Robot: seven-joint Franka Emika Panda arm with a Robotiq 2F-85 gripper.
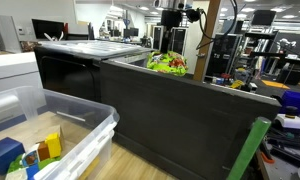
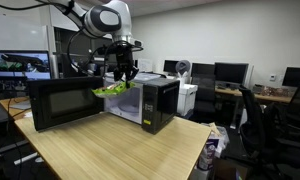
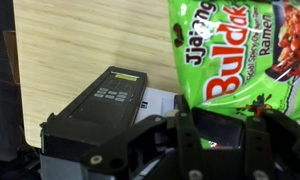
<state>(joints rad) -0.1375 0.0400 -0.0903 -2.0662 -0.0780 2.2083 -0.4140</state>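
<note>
My gripper (image 3: 216, 128) is shut on the edge of a green Buldak ramen packet (image 3: 240, 50), which hangs from the fingers. In an exterior view the gripper (image 2: 121, 72) holds the packet (image 2: 112, 89) in the air just in front of the black and white microwave (image 2: 153, 102), beside its swung-out door (image 2: 60, 105). In the wrist view the microwave's dark control panel (image 3: 105, 98) lies directly below, left of the packet. From the low exterior view the packet (image 1: 168, 63) shows above a dark panel (image 1: 180, 120), with the gripper (image 1: 173, 16) over it.
The microwave stands on a light wooden table (image 2: 120, 150). A clear plastic bin (image 1: 65, 125) with coloured toys sits low in an exterior view. Office desks, monitors (image 2: 230, 73) and chairs fill the background.
</note>
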